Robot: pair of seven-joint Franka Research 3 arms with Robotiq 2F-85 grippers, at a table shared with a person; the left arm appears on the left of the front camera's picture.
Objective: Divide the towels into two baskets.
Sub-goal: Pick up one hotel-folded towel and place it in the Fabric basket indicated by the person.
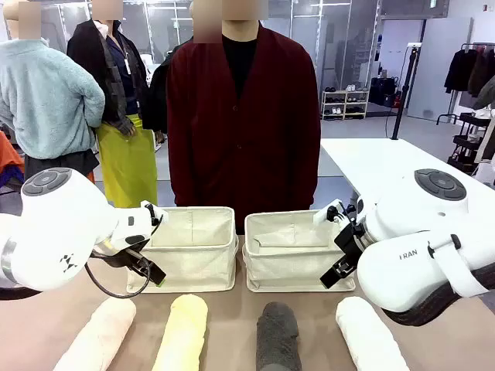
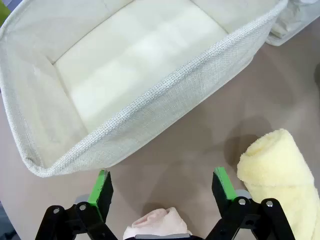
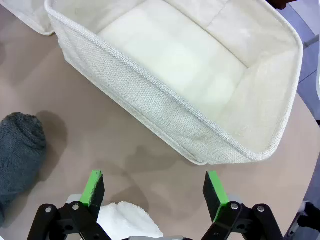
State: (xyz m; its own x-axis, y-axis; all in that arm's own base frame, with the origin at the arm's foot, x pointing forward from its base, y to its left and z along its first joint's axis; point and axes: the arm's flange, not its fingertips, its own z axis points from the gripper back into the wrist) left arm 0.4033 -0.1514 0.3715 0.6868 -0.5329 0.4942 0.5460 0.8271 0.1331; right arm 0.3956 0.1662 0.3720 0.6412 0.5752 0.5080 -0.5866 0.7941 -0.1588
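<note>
A: Front view, quick. What is seen?
B: Four rolled towels are laid in a row along the near edge of the table (image 1: pixel 232 313). The cream-white towel (image 1: pixel 97 338) is at the left end. Next come the pale yellow towel (image 1: pixel 182 332), the dark grey towel (image 1: pixel 277 338) and, at the right end, the white towel (image 1: pixel 370 338). None is touching another.
A: Baskets?
B: The left basket (image 1: pixel 193 263) and right basket (image 1: pixel 298 272) are set side by side just beyond the towels, with a narrow gap between them. A person (image 1: pixel 244 116) in a dark red cardigan is stood at the far side. The left arm (image 1: pixel 62 232) is placed at the left basket's near left corner, and the right arm (image 1: pixel 418 259) at the right basket's near right corner.
A: Left wrist view?
B: The left gripper (image 2: pixel 162 182) is held above the table on the near side of the left basket. Its jaws are released, with only tabletop seen between the green pads. The cream-white towel's end is seen at the bottom edge, under the wrist. The pale yellow towel is lying just to the right. The basket's bare floor is seen.
A: Right wrist view?
B: Much the same. The right gripper (image 3: pixel 154 187) is held over the table, near side of the right basket, jaws spread, nothing clamped. The white towel's end is seen below the wrist, and the dark grey towel is to the left. The basket floor is bare.
</note>
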